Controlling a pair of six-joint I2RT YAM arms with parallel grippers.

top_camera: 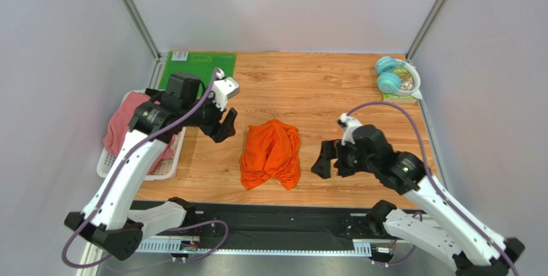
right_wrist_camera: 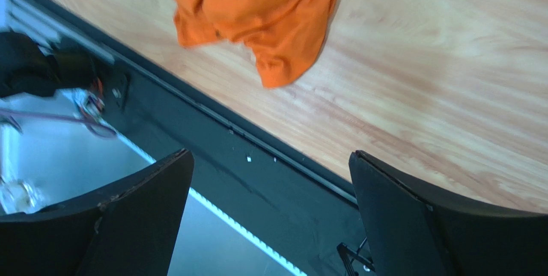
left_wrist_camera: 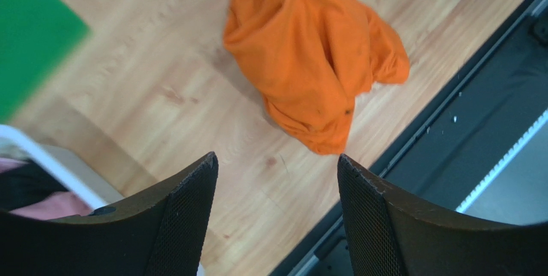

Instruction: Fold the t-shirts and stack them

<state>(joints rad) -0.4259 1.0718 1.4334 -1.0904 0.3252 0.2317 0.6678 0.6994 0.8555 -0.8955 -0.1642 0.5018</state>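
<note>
The orange t-shirt lies crumpled in a heap on the wooden table, between my two arms. It also shows in the left wrist view and the right wrist view. My left gripper is open and empty, in the air just left of the heap. My right gripper is open and empty, just right of the heap near the table's front edge. A dusty pink t-shirt lies in a white basket at the left. A little black cloth shows under it in the left wrist view.
A flat green mat lies at the back left of the table. Teal headphones on a small packet sit at the back right. A black rail runs along the table's front edge.
</note>
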